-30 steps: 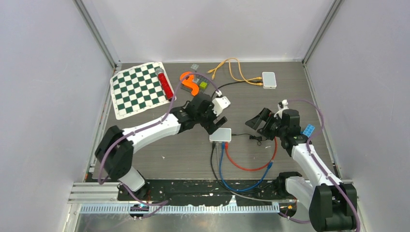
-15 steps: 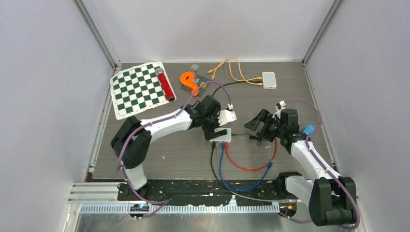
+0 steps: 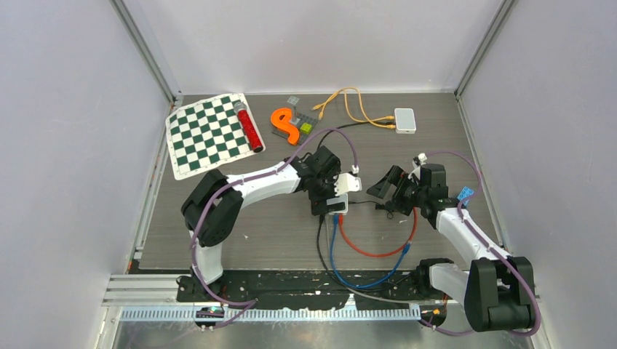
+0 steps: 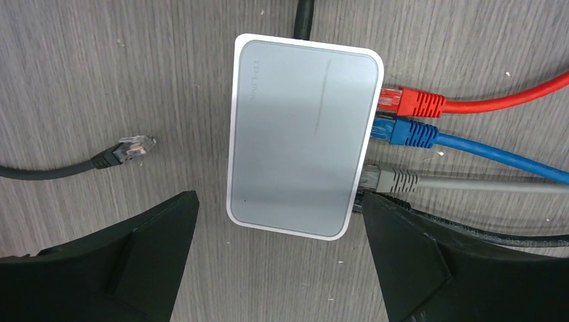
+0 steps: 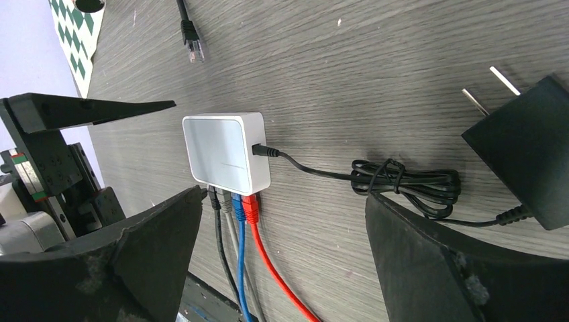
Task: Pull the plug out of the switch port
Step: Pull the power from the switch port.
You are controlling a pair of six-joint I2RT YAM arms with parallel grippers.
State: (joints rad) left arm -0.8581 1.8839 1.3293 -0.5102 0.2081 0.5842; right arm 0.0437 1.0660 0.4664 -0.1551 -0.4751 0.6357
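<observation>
Gray wood tbl [image 3: 276, 243], pale walls [image 3: 327, 43]

Robotics lab test cell, plain pale enclosure walls [image 3: 65, 145], aluminium frame posts [image 3: 149, 54], grey wood-grain table [image 3: 276, 233], slotted mounting rail [image 3: 291, 314] along near edge, scattered practice props, checkered mat [image 3: 207, 134], orange S-shaped piece [image 3: 285, 123]

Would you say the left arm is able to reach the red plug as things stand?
Probably yes: its open jaws hang over the switch, and the red plug at its side lies uncovered.

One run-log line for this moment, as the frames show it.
left end effector open over switch | right end effector open, empty | red plug, blue plug, grey plug seated | loose black plug on table
</observation>
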